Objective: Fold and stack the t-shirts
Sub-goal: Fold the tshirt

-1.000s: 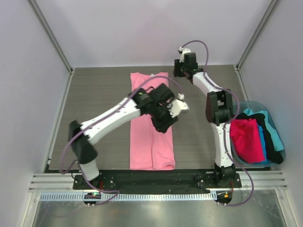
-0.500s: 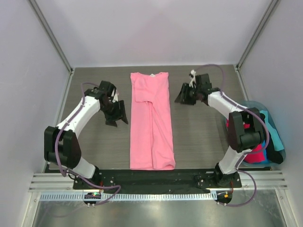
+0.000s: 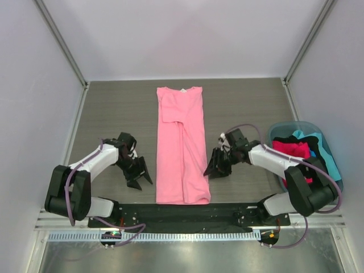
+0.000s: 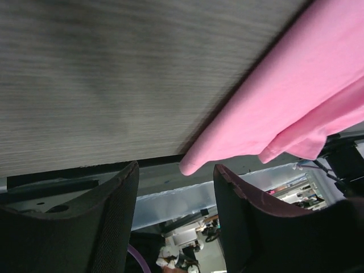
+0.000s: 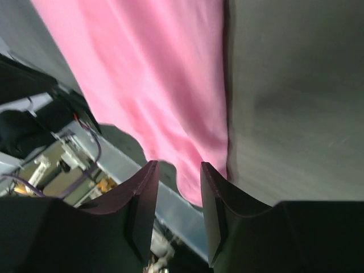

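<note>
Flanking pink t-shirt (image 3: 181, 142), left pincer (image 3: 140, 181), right pincer (image 3: 216, 173), tub (image 3: 296, 123) overhead only

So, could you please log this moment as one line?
pink t-shirt: folded lengthwise | left gripper: open, beside hem | right gripper: open, beside hem

A light pink t-shirt (image 3: 181, 142) lies folded lengthwise between left claw (image 3: 140, 180) and right claw (image 3: 213, 172).
</note>
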Controlling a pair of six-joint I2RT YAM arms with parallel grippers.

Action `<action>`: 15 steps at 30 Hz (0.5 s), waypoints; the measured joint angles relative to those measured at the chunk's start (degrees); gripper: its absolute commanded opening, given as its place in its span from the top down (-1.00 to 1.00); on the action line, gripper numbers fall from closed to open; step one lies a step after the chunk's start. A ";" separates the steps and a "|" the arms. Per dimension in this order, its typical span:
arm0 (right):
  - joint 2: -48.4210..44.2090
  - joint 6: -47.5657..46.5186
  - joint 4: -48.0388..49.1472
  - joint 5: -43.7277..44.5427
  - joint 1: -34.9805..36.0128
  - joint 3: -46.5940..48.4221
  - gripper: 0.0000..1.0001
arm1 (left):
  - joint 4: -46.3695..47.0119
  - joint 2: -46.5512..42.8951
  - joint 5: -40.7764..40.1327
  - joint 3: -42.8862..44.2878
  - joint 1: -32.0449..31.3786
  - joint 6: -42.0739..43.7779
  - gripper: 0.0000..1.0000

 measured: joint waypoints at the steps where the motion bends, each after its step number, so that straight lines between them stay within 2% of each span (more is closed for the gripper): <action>1: -1.03 1.07 0.02 -0.52 1.90 -2.16 0.21 | 0.28 -0.66 0.13 -1.55 0.00 -0.46 -0.10; 6: -2.91 4.35 -3.78 -0.92 5.49 -10.91 0.26 | 0.90 -1.75 0.50 -4.44 -0.50 -1.70 -0.11; 15: -3.54 7.17 -5.09 -0.81 8.31 -11.69 0.25 | 4.31 1.03 1.53 -5.11 -5.05 -3.82 -0.14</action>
